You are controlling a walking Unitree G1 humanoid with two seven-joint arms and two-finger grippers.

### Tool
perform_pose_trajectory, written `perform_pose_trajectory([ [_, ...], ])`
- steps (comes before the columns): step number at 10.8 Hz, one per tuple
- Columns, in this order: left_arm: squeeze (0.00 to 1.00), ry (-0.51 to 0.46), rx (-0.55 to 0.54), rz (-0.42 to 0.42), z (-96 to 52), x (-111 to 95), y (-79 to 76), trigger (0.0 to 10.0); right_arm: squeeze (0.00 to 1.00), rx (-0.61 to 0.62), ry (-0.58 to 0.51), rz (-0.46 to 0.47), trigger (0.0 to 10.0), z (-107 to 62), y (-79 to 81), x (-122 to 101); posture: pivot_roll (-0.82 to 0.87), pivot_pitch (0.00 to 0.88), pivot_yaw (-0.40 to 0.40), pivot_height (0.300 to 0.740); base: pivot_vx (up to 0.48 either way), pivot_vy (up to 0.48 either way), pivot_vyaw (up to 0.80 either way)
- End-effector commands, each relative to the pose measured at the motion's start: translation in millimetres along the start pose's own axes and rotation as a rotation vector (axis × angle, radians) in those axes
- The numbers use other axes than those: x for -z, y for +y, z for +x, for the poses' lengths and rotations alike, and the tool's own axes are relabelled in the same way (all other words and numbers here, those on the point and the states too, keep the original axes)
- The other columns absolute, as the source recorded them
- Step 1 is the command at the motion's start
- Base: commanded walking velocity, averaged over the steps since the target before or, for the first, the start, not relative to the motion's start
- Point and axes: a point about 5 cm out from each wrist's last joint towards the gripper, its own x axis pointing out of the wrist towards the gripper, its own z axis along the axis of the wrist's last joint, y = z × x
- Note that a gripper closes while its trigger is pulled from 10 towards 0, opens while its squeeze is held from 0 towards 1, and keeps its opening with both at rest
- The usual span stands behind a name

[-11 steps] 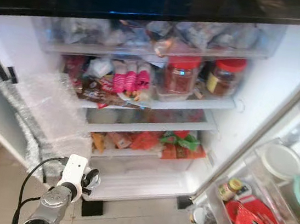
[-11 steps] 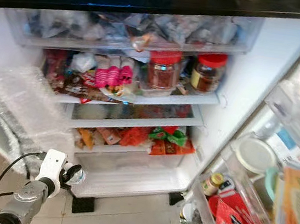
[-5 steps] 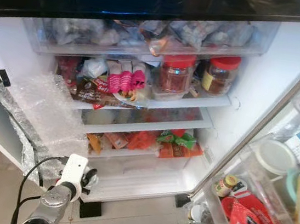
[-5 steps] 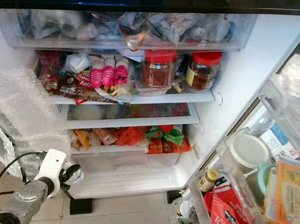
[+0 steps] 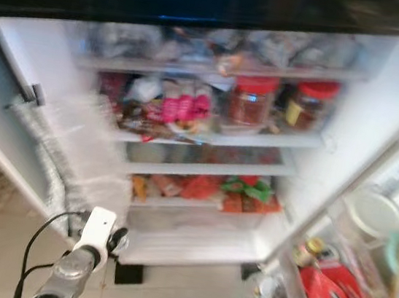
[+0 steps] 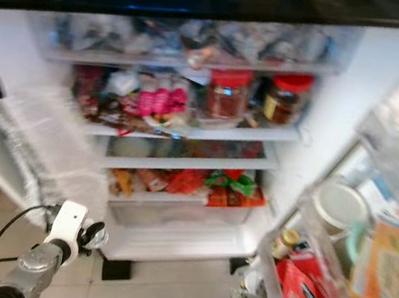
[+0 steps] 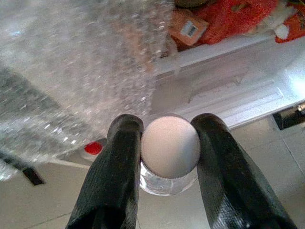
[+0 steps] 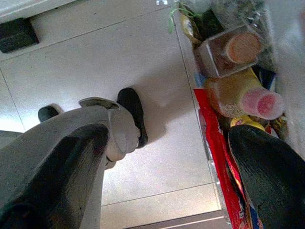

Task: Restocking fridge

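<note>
Pinching a small clear glass jar with a pale round lid (image 7: pixel 170 147), the left gripper (image 7: pixel 167 157) holds it low before the open white fridge (image 5: pixel 380 121), near the bottom shelf (image 5: pixel 195 237). The right gripper (image 8: pixel 167 167) hangs spread above the tiled floor (image 8: pixel 157 95).

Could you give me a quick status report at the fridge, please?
Left hand shut on white-capped jar, low before the open fridge. Right hand open, idle beside the door bins. Shelves crowded; bottom shelf bare.
</note>
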Motion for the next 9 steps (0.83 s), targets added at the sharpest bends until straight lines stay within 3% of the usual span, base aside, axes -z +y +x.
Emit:
perform_pose_trajectory([
  [1, 0.00, 0.010, 0.007, 0.019, -0.5, 2.2, -1.3, 10.0, 0.00, 0.003, 0.023, 0.001, 10.0, -0.5, -1.8, 6.8, -0.18, 0.105, 0.000, 0.740, 0.000, 0.000, -0.73],
  [2, 0.00, 0.010, 0.005, 0.021, -0.6, 2.2, -1.2, 10.0, 0.00, 0.003, 0.022, -0.001, 10.0, -0.5, -1.8, 6.7, -0.18, 0.105, 0.000, 0.740, 0.000, 0.000, -0.72],
  [9, 0.00, 0.013, 0.003, 0.026, -0.5, 2.3, -1.1, 10.0, 0.00, 0.001, 0.015, 0.003, 10.0, -0.5, -1.6, 6.1, -0.19, 0.105, 0.001, 0.740, 0.000, 0.000, 0.00],
])
